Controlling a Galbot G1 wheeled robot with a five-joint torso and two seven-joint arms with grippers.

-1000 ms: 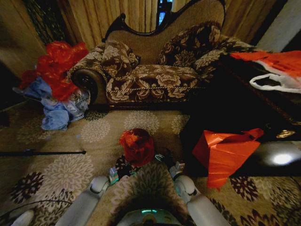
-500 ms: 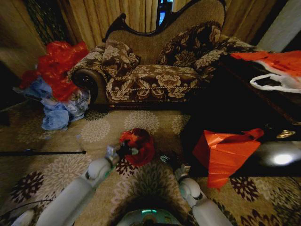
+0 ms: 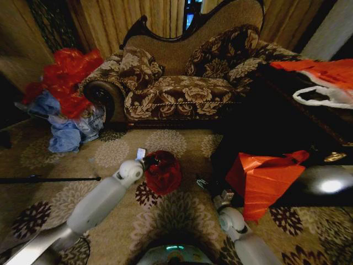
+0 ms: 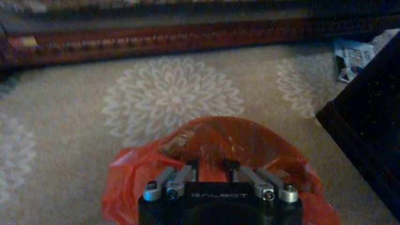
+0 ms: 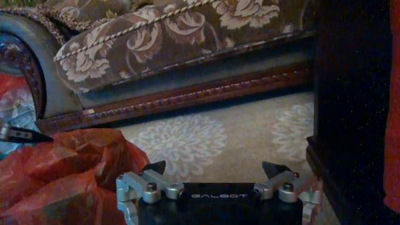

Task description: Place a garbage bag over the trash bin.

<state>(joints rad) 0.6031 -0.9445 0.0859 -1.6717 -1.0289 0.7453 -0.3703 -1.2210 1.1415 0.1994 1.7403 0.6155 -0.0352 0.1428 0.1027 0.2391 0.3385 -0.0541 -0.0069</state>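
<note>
A heap of crumpled red and blue plastic bags (image 3: pixel 63 107) lies on the patterned carpet (image 3: pixel 66 204) at the far left, beside the dark floral sofa (image 3: pixel 182 77) that stands along the back. In front of the sofa, mid-floor, sits the small thin, shiny, crinkly red garbage bag (image 3: pixel 163 171), draped over something that looks to be the small black trash bin; the bin's surface cannot be made out under the plastic. The left gripper (image 3: pixel 150 160) reaches in from the left to the bag's top edge. In the left wrist view, its fingers (image 4: pixel 175 176) sit narrowly set, right against the red plastic (image 4: pixel 218 145), and whether they pinch a fold of it cannot be told. To the right, the right gripper (image 3: pixel 205 184) hovers just beside the bag, apart from it; the right wrist view shows its jaws spread wide and holding nothing (image 5: pixel 212 174), with the bag (image 5: pixel 59 168) off to one side. Further right, a larger flat red-orange plastic sheet (image 3: pixel 262 179) hangs off a dark low table (image 3: pixel 276 127). By the look of it, the bag already covers the bin, and what remains is likely settling its edge around the rim and letting go.
</note>
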